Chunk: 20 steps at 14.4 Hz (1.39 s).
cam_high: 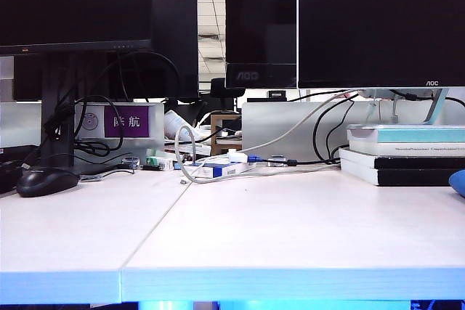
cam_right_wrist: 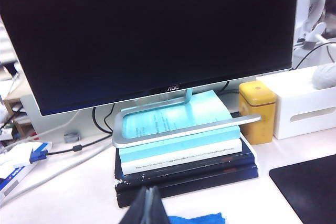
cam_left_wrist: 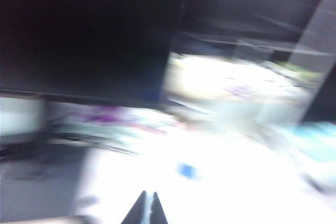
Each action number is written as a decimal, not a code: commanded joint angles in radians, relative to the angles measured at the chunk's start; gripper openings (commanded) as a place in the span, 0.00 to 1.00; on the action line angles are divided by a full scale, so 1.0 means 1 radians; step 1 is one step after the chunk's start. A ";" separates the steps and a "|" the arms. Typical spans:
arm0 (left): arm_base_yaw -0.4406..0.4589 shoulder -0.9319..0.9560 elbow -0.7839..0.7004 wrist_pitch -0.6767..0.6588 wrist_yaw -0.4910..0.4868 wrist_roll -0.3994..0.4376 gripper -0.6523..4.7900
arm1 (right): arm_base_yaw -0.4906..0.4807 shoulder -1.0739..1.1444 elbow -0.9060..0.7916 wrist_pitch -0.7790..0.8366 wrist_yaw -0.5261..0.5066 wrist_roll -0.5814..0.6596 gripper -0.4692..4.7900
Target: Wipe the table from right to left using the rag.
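Note:
The white table point(cam_high: 290, 230) fills the front of the exterior view, and neither gripper shows there. At its far right edge, beside the book stack, a corner of the bright blue rag point(cam_high: 458, 181) peeks in. In the right wrist view my right gripper point(cam_right_wrist: 148, 195) hangs shut and empty over the table point(cam_right_wrist: 68, 192), with the rag point(cam_right_wrist: 202, 219) lying just beside its tips and apart from them. The left wrist view is heavily blurred. My left gripper point(cam_left_wrist: 146, 203) is shut there with nothing between its fingers, above the bright tabletop.
A book stack point(cam_right_wrist: 184, 156) carries a monitor stand point(cam_right_wrist: 178, 129). Beside it stand a yellow tin point(cam_right_wrist: 257, 111) and a white tissue box point(cam_right_wrist: 302, 103), with a black mat point(cam_right_wrist: 310, 192) nearby. A black mouse point(cam_high: 45, 181), cables point(cam_high: 218, 168) and monitors line the back.

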 commanded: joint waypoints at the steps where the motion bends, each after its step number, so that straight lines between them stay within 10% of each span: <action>1: -0.002 0.053 0.131 -0.072 0.317 -0.007 0.11 | 0.001 0.122 0.123 -0.057 0.000 0.000 0.08; 9: -0.076 0.077 0.265 -0.307 0.583 0.026 0.11 | 0.002 0.483 0.568 -0.321 -0.006 -0.027 0.08; 20: -0.410 0.169 0.275 -0.400 0.217 0.169 0.11 | 0.001 0.647 0.591 -0.687 -0.059 -0.026 0.08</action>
